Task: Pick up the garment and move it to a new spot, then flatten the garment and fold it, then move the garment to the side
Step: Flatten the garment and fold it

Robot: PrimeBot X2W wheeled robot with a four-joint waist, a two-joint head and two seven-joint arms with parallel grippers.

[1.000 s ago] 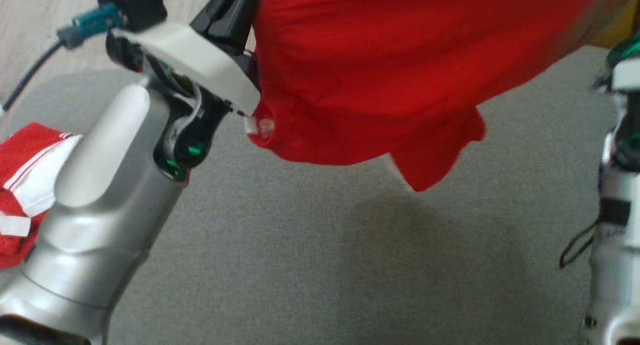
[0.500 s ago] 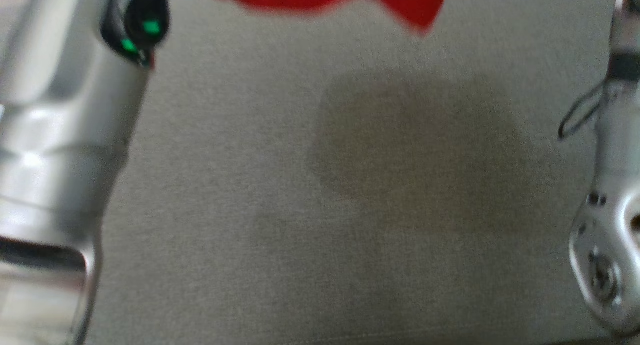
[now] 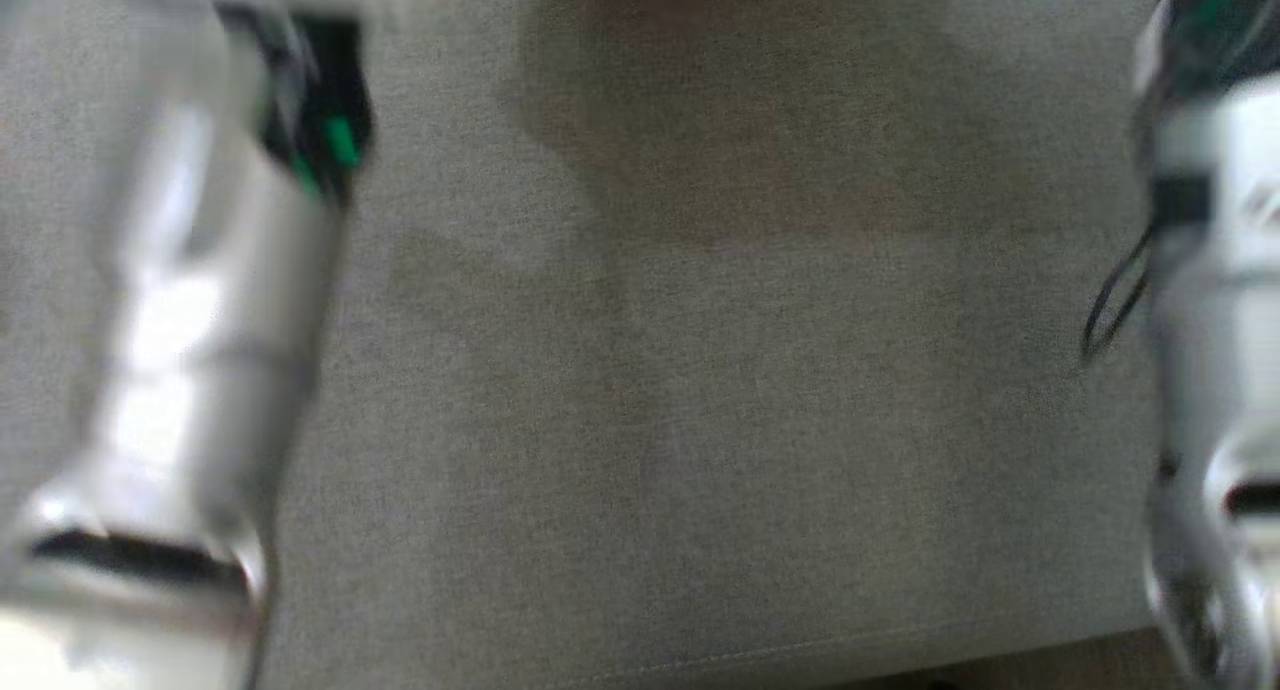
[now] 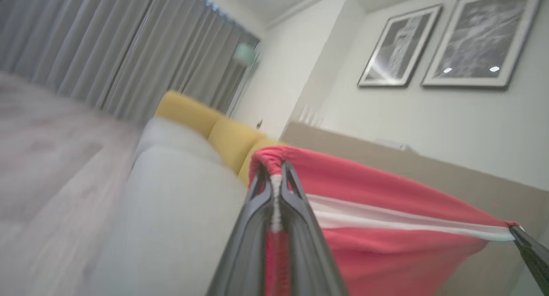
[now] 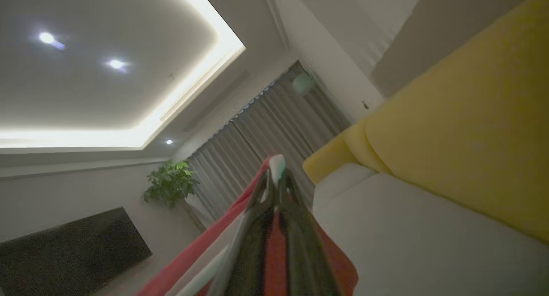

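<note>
Blur smears my left forearm (image 3: 200,320) and right forearm (image 3: 1220,320) in the head view, and the frame's edges cut both off. From my left wrist, the red garment (image 4: 386,227) runs off the bottom edge. My right gripper (image 4: 519,236) is clipped at the lower right corner, and a framed picture (image 4: 478,36) loses its upper corner.

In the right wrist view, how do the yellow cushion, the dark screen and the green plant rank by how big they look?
Largest: the yellow cushion, but it is also nearest the camera.
Second: the dark screen.
Smallest: the green plant, yet it is far off, so real sizes stay unsure.
</note>
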